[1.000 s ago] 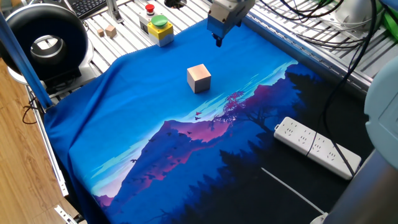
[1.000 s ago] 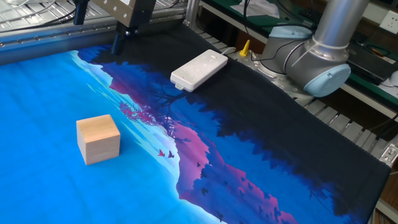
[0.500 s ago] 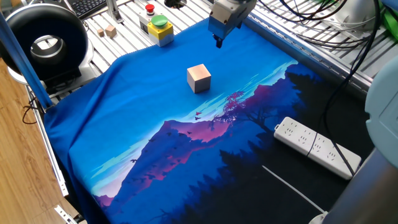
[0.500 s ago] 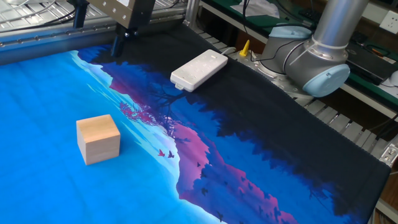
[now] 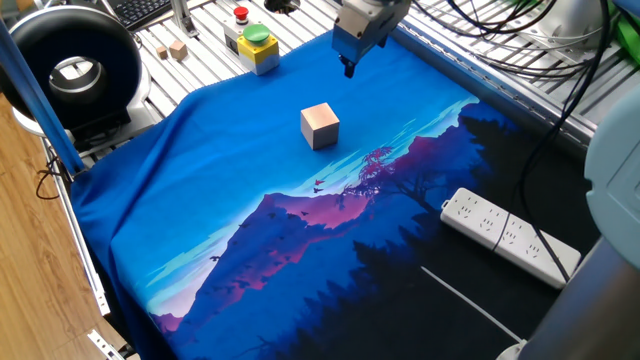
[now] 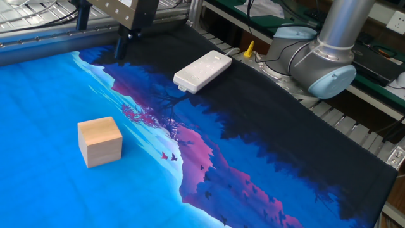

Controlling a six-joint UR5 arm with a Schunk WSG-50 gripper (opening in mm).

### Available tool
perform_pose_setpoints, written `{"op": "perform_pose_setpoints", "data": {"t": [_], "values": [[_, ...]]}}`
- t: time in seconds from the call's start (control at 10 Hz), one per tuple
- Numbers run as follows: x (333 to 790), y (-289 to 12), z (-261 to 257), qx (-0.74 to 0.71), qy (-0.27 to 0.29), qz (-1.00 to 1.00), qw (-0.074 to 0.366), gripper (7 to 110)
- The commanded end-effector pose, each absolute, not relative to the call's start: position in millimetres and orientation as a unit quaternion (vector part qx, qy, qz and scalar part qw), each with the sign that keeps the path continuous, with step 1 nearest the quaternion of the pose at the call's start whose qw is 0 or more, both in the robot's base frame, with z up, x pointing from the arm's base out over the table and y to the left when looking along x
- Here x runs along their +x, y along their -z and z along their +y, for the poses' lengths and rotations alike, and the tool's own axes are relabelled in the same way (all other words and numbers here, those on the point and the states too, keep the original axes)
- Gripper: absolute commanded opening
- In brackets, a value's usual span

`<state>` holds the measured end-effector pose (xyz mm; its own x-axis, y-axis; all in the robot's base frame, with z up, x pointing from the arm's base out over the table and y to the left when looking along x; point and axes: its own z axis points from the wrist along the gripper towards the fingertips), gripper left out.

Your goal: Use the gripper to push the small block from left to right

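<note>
The small block (image 5: 320, 126) is a light tan wooden cube standing on the blue part of the landscape-print cloth (image 5: 230, 200). It also shows in the other fixed view (image 6: 99, 140), at the lower left. The gripper (image 5: 350, 68) hangs well above the far edge of the cloth, beyond the block and well apart from it. Its dark prongs point down and stand wide apart, holding nothing. In the other fixed view the gripper (image 6: 119, 49) is at the top left, above the cloth's far edge.
A white power strip (image 5: 510, 236) lies on the dark part of the cloth, also in the other view (image 6: 202, 71). A yellow box with green and red buttons (image 5: 252, 45) and two tiny wooden cubes (image 5: 178, 50) sit off the cloth. The arm's base (image 6: 329, 50) stands beside the table.
</note>
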<state>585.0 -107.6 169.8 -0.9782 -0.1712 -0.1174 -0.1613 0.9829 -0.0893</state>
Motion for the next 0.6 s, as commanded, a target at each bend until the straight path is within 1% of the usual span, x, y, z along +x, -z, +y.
{"op": "perform_pose_setpoints", "data": {"t": [0.0, 0.4, 0.5], "values": [[586.3, -171.1, -103.2, -0.082, 0.031, 0.994, 0.064, 7], [584.0, -170.5, -94.5, -0.082, 0.013, 0.995, 0.061, 7], [584.0, -170.5, -96.0, -0.082, 0.016, 0.995, 0.061, 7]]}}
